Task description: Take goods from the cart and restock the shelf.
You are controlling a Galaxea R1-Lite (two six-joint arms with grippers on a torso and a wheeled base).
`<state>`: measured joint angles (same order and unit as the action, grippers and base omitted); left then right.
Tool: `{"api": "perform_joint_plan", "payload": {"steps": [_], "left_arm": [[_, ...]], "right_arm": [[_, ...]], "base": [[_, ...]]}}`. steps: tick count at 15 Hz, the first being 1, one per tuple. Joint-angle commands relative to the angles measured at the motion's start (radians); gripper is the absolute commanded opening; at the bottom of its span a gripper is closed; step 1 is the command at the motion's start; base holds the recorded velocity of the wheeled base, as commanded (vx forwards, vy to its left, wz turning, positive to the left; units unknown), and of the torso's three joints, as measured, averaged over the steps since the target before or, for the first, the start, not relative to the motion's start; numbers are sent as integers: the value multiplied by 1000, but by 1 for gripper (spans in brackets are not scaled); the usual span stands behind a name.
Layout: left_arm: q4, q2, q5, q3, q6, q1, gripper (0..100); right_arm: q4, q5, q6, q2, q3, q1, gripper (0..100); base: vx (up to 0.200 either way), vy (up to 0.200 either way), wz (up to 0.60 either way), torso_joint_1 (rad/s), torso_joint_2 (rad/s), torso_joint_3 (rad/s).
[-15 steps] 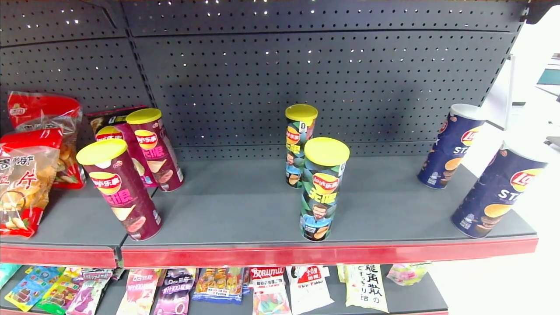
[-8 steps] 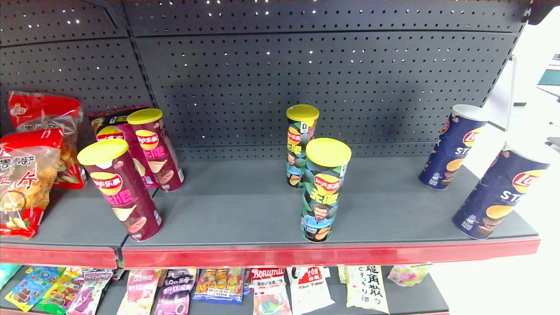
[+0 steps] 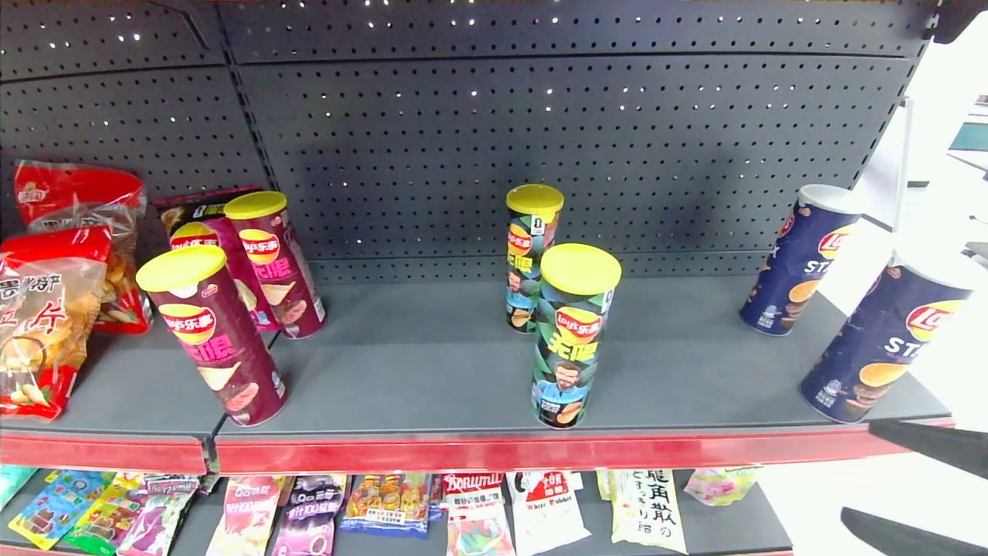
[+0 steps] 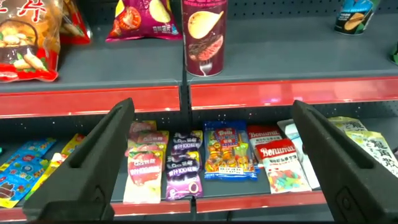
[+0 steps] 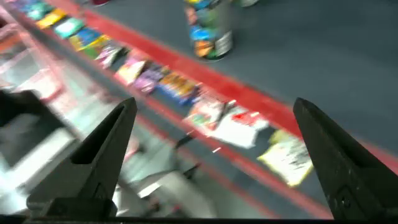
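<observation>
Grippers first: my left gripper (image 4: 212, 104) and right gripper (image 5: 212, 106) hang open and empty before the shelf (image 3: 432, 371); a green-labelled, yellow-lidded chip can (image 3: 575, 340) stands near its red edge.

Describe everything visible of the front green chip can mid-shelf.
The front green chip can is a tall cardboard-looking tube with a flat yellow lid, closed. Its wrap is green and blue with a cartoon face and a chip near the base. It stands upright on the grey shelf, close to the red front lip. A matching can stands behind it; contact cannot be told.
</observation>
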<state>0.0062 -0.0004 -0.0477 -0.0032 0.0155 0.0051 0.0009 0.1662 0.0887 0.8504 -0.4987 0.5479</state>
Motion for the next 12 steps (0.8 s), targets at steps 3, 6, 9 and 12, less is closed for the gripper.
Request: {"api": "perform_joint_plan", "payload": {"steps": [3, 6, 9, 12], "left_arm": [[0, 0, 0, 0, 0, 1, 100], [0, 0, 0, 0, 0, 1, 100], [0, 0, 0, 0, 0, 1, 100], [0, 0, 0, 0, 0, -1, 100]], "right_arm": [[-50, -1, 100, 280, -55, 109, 100], [-79, -2, 101, 386, -57, 107, 100], [-193, -48, 105, 549, -55, 107, 100], [-222, -51, 105, 656, -83, 101, 100]], "base": [[0, 0, 0, 0, 0, 0], [0, 0, 0, 0, 0, 0], [0, 0, 0, 0, 0, 0], [0, 0, 0, 0, 0, 0]]}}
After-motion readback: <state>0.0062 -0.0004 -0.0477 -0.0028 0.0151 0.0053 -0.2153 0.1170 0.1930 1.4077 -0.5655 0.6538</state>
